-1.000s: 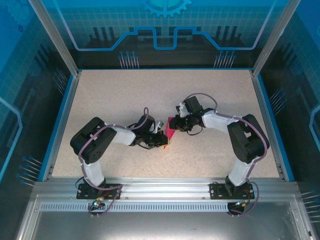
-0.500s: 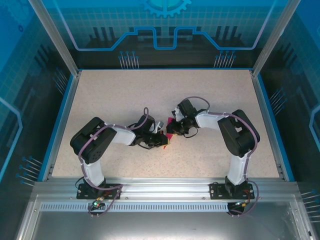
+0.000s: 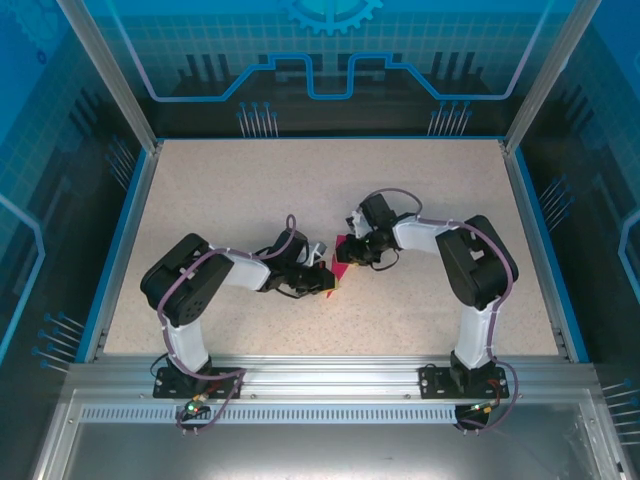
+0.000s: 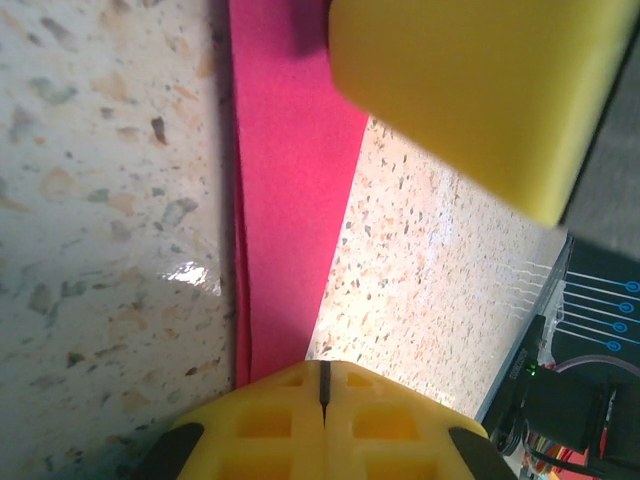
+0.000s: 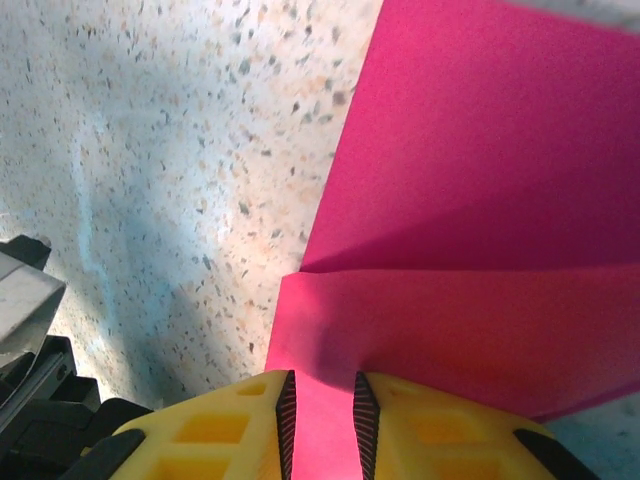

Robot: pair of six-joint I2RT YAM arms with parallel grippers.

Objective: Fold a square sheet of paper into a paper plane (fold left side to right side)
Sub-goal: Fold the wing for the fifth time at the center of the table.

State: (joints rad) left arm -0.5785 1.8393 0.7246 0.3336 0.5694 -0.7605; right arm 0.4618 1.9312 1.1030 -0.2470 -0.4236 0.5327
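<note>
So the pink paper (image 3: 338, 268) is mid-table (image 3: 430, 190), partly folded, sitting right between the two arms. The right gripper (image 5: 320, 392) is part open over it, with a gap between its pads. The left gripper (image 4: 322, 378) is fully closed, with its tips right at the paper's creased edge. Pressing or pinching, honestly can't tell which. The two grippers are really close together.

Tabletop (image 3: 250, 190): beige speckled stone pattern, with glare patches
Rim (image 3: 120, 250): blue border along the table's sides
Walls (image 3: 330, 50): translucent blue panels with circuit lines and a gear
Posts (image 3: 105, 75): slanted aluminium struts
Near edge (image 3: 330, 385): aluminium rail
</note>
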